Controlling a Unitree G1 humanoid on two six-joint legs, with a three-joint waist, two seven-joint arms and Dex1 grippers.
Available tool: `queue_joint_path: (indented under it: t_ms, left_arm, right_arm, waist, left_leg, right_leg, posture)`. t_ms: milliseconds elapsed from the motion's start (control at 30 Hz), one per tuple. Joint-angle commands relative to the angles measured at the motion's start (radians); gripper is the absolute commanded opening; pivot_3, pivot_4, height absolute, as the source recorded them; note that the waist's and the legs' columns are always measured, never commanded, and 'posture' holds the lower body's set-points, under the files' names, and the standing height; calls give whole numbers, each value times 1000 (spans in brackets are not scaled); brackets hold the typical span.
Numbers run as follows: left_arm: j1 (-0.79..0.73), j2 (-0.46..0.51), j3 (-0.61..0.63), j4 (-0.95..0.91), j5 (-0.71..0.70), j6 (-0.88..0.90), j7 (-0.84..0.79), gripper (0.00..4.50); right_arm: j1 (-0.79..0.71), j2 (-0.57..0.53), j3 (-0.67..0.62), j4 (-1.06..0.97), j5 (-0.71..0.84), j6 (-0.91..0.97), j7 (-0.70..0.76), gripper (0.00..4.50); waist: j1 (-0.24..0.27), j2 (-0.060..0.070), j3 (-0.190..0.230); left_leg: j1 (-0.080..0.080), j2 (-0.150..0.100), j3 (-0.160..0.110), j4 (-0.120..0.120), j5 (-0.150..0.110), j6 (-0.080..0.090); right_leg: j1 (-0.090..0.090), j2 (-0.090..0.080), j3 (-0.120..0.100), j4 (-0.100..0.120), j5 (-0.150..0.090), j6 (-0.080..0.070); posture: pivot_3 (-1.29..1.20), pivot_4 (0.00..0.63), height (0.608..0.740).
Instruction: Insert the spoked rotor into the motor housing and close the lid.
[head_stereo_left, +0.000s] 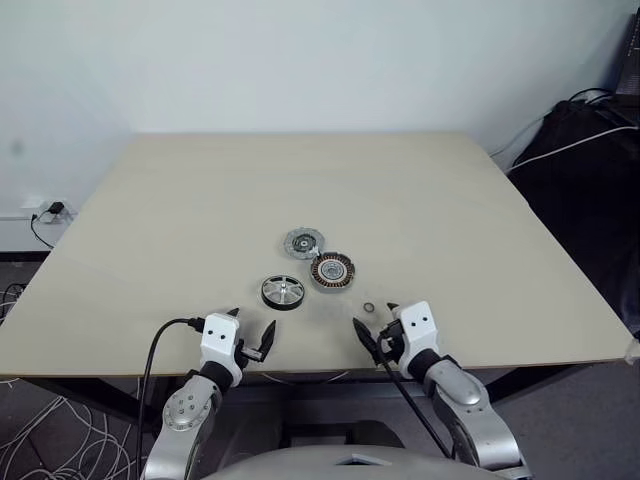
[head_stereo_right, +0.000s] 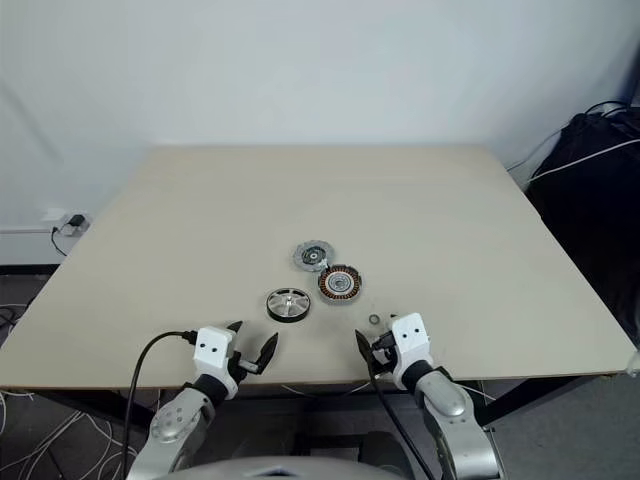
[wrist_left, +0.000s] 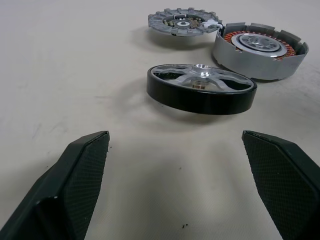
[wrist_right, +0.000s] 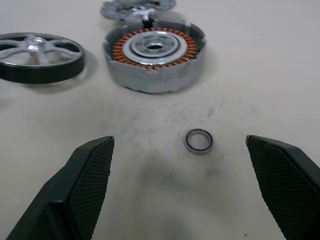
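Seen from above: a broad, matte beige table (head_stereo_left: 450, 210) with three small round motor parts clustered near its front centre. Nearest the front edge, lying flat, the spoked rotor (head_stereo_left: 282, 291): a thick, smooth black rim around shiny silver spokes and a raised hub. Just beside it, toward the robot's right and slightly farther back, the motor housing (head_stereo_left: 332, 270): a squat grey metal cup, open side up, holding a ring of copper-orange windings around a silvery centre. Just behind both and close against the housing, the lid (head_stereo_left: 305, 241): a flat grey disc with a notched edge and a small central hub. Near the housing's front, a tiny loose metal ring (head_stereo_left: 369, 307) lying flat. Low over the front edge, the left gripper (head_stereo_left: 252, 333) with its textured black fingers spread wide, empty, touching nothing. Opposite it, the right gripper (head_stereo_left: 375, 328), likewise spread wide and empty, with the small ring on the table just ahead of it. Key relation for the coming move: rotor ahead of the left gripper and right of centre between its fingers in the left wrist view, axis vertical, so likely the left arm's pick; housing lying ahead of the right gripper, a short sideways carry from the rotor.
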Motion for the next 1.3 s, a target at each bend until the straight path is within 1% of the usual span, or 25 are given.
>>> queue_joint_path:
  t_ms: [33,333,567,700,800,833,1000,1100,1133,1300]
  left_arm:
    - [-17,2,7,-9,-6,-22,-9,4486]
    - [-26,0,5,-55,-6,5,-4,4486]
    - [-11,-2,1,-86,-4,22,2,4486]
    - [-6,-1,3,-90,-5,25,4,4486]
    - [-4,-2,5,-87,-6,22,6,4500]
    - [-2,-2,5,-88,-6,22,6,4500]
    - [4,-5,0,-97,-3,26,10,4500]
    - [5,-8,-6,-110,-1,37,13,4500]
    - [5,-9,-8,-114,-1,41,14,4500]
    - [-4,-7,-10,-127,-3,62,15,4500]
  right_arm:
    - [-44,21,-10,2,5,14,-21,4500]
    - [-145,78,-4,146,-15,0,-54,4500]
    - [-198,82,-24,254,-13,-11,-59,4500]
    - [-209,84,-33,283,-9,3,-63,4500]
    - [-199,79,-32,284,-13,9,-64,3901]
    - [-193,78,-32,279,-14,9,-63,3617]
    - [-159,70,-34,237,-14,18,-61,1910]
    - [-140,64,-38,209,-14,24,-61,940]
    - [-135,62,-40,200,-14,26,-61,679]
    - [-116,55,-41,124,-12,43,-63,673]
  waist:
    - [-1,0,0]
    - [0,0,0]
    - [-1,0,0]
    - [-1,0,-1]
    - [-1,0,-1]
    - [-1,1,-1]
    - [-1,1,-2]
    - [-1,1,-2]
    - [-1,1,-2]
    - [-1,1,-2]
  left_leg:
    - [0,0,0,0,0,0]
    - [0,0,0,0,0,0]
    - [0,0,0,0,0,0]
    - [1,0,0,0,0,0]
    - [1,0,0,0,0,0]
    - [1,0,0,0,0,0]
    - [1,0,0,0,0,0]
    - [1,0,0,-1,0,0]
    - [1,0,0,-1,0,0]
    - [1,0,0,-1,0,0]
  right_leg:
    - [0,0,0,0,0,0]
    - [0,0,0,0,0,0]
    - [0,1,0,0,0,0]
    - [0,1,0,1,0,0]
    - [1,1,0,1,0,0]
    - [1,1,0,1,0,0]
    - [0,1,0,1,-1,-1]
    - [0,1,0,1,-1,-2]
    - [0,1,0,1,-1,-2]
    - [0,0,0,1,-1,-2]
  posture:
    - [0,0,740]
    - [0,0,740]
    - [0,0,740]
    - [0,0,740]
    - [0,0,740]
    - [0,0,740]
    - [0,0,740]
    - [0,0,740]
    - [0,0,740]
    - [0,0,740]
